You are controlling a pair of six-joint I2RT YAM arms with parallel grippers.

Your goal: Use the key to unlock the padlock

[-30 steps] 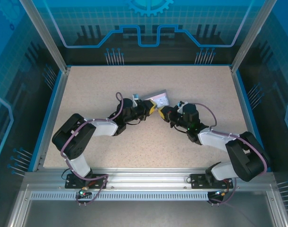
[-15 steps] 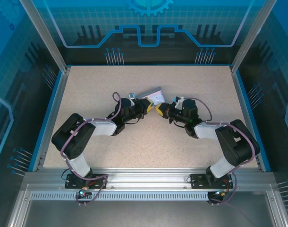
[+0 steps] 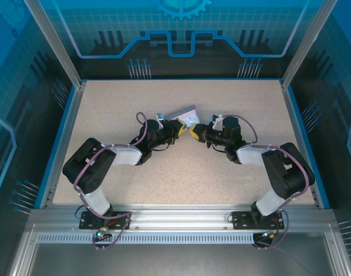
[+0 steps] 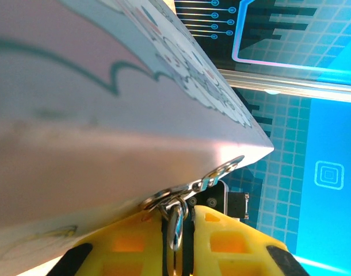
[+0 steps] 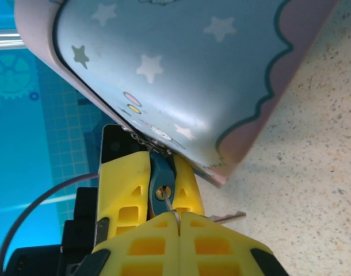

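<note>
The padlock (image 5: 161, 183) has a dark teal body and a brassy keyhole. My left gripper (image 4: 178, 211) is shut on it, yellow fingers (image 5: 127, 185) on either side. Its thin shackle (image 4: 175, 223) hangs from the metal hasp of the pale blue-grey cartoon tin (image 5: 181, 75). My right gripper (image 5: 176, 216) is shut on the key (image 5: 167, 201), a thin dark sliver whose tip touches the keyhole. In the top view the left gripper (image 3: 180, 129) and right gripper (image 3: 194, 132) meet tip to tip just below the tin (image 3: 186, 114), near the table's middle.
A second small metal key (image 5: 227, 217) pokes out beside my right fingers, above the speckled tabletop (image 5: 313, 172). The tin (image 4: 106, 109) is tilted, one corner on the table. Blue walls and aluminium posts (image 3: 52, 40) ring the table.
My right gripper has moved up and left, closing on the left gripper, and its arm has folded in. The left gripper and tin have shifted slightly left.
</note>
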